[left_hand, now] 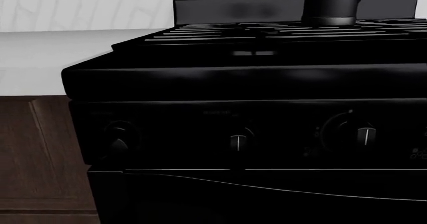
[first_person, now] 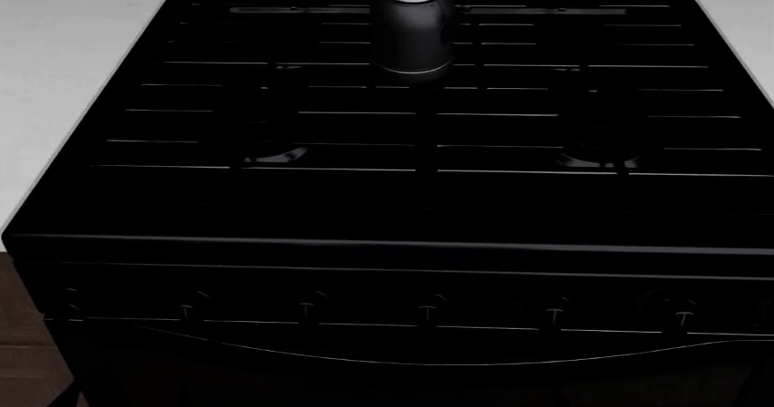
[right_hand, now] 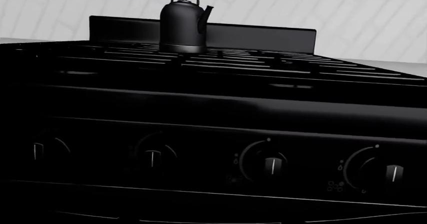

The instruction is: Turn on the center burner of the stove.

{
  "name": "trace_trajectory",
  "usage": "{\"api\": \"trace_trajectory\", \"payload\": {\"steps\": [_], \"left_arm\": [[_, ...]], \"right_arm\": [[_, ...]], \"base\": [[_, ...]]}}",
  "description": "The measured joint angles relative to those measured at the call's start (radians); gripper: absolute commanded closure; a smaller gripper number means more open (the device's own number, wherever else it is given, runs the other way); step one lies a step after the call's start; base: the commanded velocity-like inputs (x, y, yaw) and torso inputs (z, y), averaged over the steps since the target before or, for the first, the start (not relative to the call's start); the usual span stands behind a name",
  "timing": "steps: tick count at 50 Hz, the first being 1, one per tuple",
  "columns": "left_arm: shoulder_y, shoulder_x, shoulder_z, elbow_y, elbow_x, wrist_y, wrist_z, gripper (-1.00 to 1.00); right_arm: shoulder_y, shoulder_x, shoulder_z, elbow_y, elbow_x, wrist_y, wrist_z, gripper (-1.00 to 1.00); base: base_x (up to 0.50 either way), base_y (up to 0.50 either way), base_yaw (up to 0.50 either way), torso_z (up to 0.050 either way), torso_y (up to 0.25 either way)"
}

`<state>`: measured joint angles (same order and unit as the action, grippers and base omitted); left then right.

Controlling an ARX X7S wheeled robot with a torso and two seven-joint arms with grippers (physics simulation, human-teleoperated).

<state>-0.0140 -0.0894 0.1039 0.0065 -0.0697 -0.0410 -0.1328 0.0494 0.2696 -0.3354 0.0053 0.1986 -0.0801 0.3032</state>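
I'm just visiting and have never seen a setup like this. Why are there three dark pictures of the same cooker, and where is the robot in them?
These are simulator renders from three cameras on one two-armed wheeled robot. One camera sits on its head and looks down over the black stove. The other two sit near each arm's gripper, low in front of the stove, facing its front panel and row of knobs. A dark kettle stands on the grates toward the back. White countertop lies beside the stove. No arm or gripper shows in any picture, so nothing can be seen being held, and no knob is being touched.
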Motion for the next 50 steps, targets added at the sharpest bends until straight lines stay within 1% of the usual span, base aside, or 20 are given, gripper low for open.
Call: {"api": "trace_trajectory", "payload": {"steps": [12,22,32,50], "left_arm": [[-0.012,0.003,-0.005,-0.011,0.001,-0.032,-0.017,-1.00],[-0.025,0.000,-0.003,-0.023,-0.009,-0.070,-0.038,-1.00],[-0.031,-0.008,0.009,-0.028,-0.014,-0.087,-0.057,-1.00],[-0.036,-0.022,0.033,-0.033,-0.019,-0.091,-0.086,-1.00]], "right_arm": [[0.048,0.021,-0.010,0.020,-0.004,0.021,0.010,-1.00],[0.109,0.023,-0.006,0.086,-0.002,0.015,0.004,-1.00],[0.180,0.007,0.002,0.198,0.003,-0.021,-0.006,-1.00],[0.325,-0.043,0.018,0.514,0.005,-0.159,-0.036,-1.00]], "base": [[0.00,0.00,0.00,0.000,0.000],[0.00,0.00,0.00,0.000,0.000],[0.00,0.00,0.00,0.000,0.000],[0.00,0.00,0.00,0.000,0.000]]}}
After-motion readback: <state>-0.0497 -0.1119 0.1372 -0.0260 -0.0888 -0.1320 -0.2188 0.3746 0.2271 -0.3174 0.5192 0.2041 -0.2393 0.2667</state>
